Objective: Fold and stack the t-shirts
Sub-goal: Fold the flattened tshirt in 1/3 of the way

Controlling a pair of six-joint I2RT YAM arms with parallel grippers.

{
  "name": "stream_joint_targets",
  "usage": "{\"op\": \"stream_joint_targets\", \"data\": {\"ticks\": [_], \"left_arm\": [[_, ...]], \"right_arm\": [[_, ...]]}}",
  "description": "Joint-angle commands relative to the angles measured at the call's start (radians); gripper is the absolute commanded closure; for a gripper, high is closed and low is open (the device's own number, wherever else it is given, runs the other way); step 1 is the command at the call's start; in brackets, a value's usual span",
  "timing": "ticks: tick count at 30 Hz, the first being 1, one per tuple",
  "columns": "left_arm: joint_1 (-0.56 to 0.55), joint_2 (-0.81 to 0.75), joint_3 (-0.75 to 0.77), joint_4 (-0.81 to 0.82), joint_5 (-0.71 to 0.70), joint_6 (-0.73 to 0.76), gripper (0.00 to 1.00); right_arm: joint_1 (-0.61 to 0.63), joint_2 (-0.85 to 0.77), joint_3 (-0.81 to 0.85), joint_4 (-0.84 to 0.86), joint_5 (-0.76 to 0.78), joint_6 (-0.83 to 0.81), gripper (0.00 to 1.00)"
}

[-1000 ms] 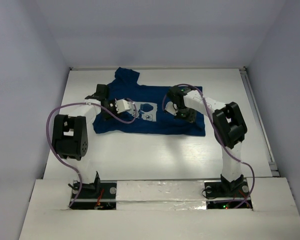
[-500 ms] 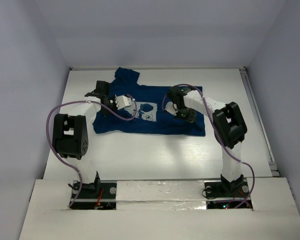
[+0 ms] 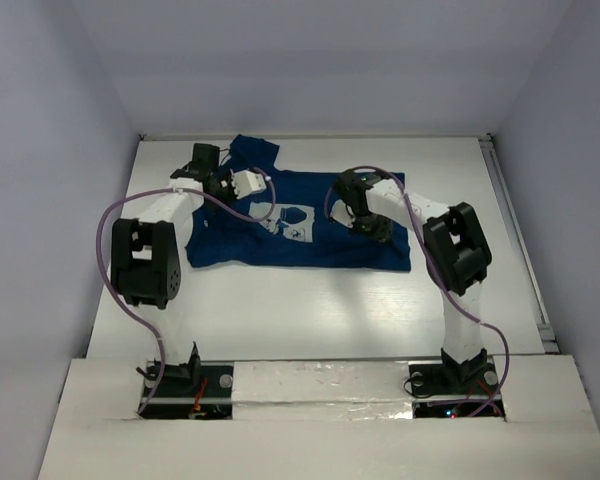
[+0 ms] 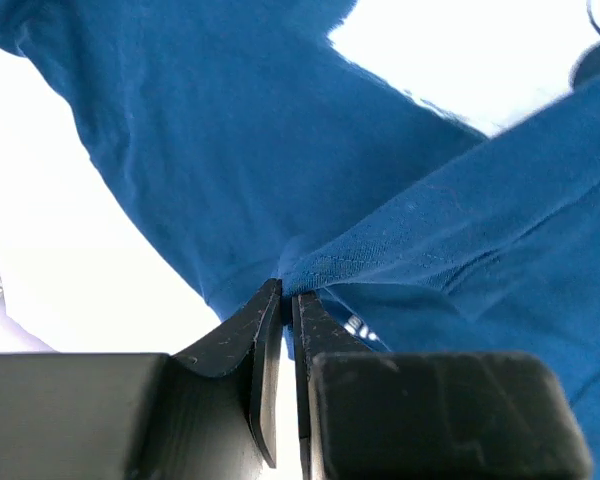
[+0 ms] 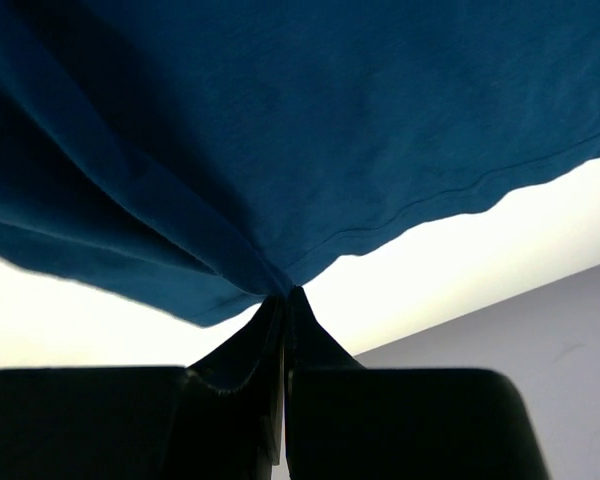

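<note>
Pale grey walls (image 3: 40, 150) close in a white tabletop (image 3: 310, 310) on the left, right and far sides, and the two arm bases sit bolted at its near edge. Lying on the far half of the tabletop, roughly midway between left and right, is the dark navy t-shirt (image 3: 320, 245), spread mostly flat with one short sleeve reaching toward the far wall at its far-left corner and its near hem running almost straight across. Reaching over the shirt's left side is the left arm (image 3: 170, 205), and the right arm (image 3: 405, 205) bends in over the shirt's right part; a purple cable (image 3: 105, 260) loops out from the left arm, with another along the right one. On the chest, between the two wrists, a small white and light-blue graphic (image 3: 292, 222) shows, and a white camera block (image 3: 248, 183) on the left wrist sits just to its far left. Seen from its own wrist, the left gripper (image 4: 288, 292) has its black jaws pressed together on a pinch of the navy cloth, which rises to the tips as a taut ridge running off to the right, with bare tabletop showing to the left and beyond it. From its wrist view, the right gripper (image 5: 284, 293) is likewise clamped on the t-shirt, jaws closed on a fold, the cloth drawn up to the tips and a stitched hem curving away on the right against the bright tabletop
</note>
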Motion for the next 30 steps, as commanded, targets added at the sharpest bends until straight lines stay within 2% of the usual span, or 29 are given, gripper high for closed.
{"op": "stream_joint_targets", "data": {"ticks": [1,7,18,23,30], "left_arm": [[0.006,0.026,0.07,0.007,0.005,-0.033,0.95],[0.006,0.081,0.137,0.027,0.004,-0.074,0.95],[-0.003,0.167,0.261,0.03,-0.096,-0.117,0.96],[-0.003,0.188,0.275,0.03,-0.156,-0.122,0.96],[-0.003,0.219,0.301,0.017,-0.157,-0.123,0.96]], "right_arm": [[-0.01,0.019,0.051,0.03,0.048,-0.006,1.0],[-0.02,0.039,0.079,0.035,0.051,-0.005,1.0],[-0.029,0.082,0.145,0.039,0.076,-0.009,1.0],[-0.038,0.123,0.191,0.027,0.096,-0.014,1.0],[-0.047,0.155,0.228,0.025,0.108,-0.02,1.0]]}}
